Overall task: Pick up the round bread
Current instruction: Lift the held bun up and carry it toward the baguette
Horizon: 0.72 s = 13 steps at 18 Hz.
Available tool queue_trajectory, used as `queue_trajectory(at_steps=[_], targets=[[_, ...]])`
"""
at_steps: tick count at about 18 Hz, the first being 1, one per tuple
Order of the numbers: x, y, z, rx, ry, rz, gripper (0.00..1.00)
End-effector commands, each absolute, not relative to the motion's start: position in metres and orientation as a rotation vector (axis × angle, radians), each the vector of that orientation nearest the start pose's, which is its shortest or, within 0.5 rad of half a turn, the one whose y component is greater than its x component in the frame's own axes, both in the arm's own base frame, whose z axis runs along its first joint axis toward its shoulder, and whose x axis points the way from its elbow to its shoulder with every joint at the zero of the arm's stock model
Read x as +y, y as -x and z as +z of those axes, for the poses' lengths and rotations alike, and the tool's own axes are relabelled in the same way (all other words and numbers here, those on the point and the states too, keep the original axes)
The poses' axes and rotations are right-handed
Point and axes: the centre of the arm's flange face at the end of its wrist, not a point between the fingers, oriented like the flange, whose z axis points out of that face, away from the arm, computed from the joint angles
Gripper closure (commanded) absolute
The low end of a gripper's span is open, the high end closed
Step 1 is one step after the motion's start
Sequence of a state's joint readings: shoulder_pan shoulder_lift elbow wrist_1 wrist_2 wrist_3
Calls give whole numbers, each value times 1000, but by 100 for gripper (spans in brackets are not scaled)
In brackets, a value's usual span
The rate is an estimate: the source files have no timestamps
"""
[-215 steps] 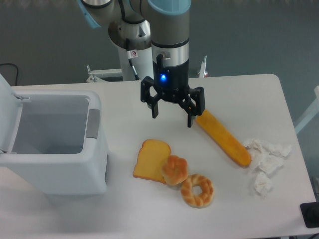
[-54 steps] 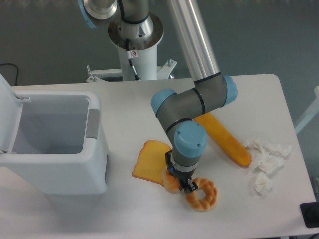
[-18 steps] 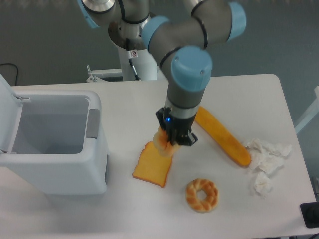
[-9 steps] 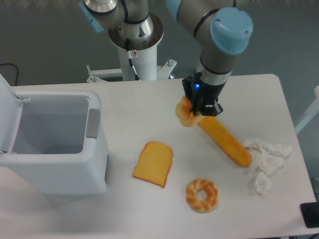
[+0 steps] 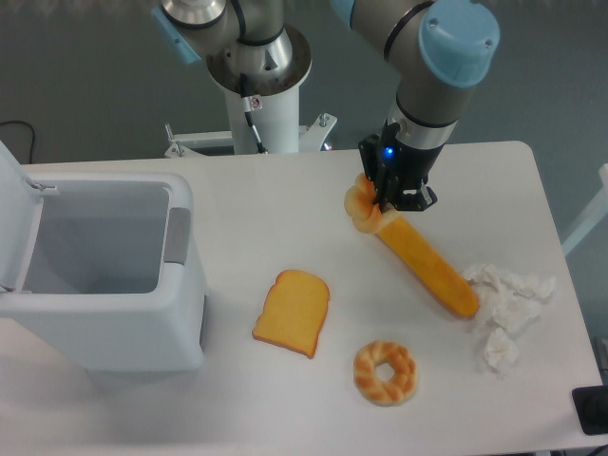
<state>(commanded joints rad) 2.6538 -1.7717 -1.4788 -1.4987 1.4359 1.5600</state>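
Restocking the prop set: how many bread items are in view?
4: the round bread held in the claw, the long loaf beneath it, the toast slice mid-table, and the ring bread at the front.

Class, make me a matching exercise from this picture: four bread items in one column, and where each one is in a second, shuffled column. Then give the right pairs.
Column 1
1. round bread
2. toast slice
3. ring-shaped bread
4. long loaf

Column 2
A. lying nearest the front table edge
B. flat on the table just right of the white bin
C. lying at a slant beside the crumpled paper
D. held in the tool, off the table

Pairs: 1-D, 2-B, 3-A, 4-C
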Motion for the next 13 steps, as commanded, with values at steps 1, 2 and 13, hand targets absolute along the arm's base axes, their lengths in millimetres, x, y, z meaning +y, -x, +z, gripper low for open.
queue_trajectory(at_steps=[1, 2, 13], targets=[[398, 435, 434, 708, 2928, -106, 100], [397, 435, 434, 704, 2924, -108, 100], [397, 437, 435, 700, 2924, -101, 100]])
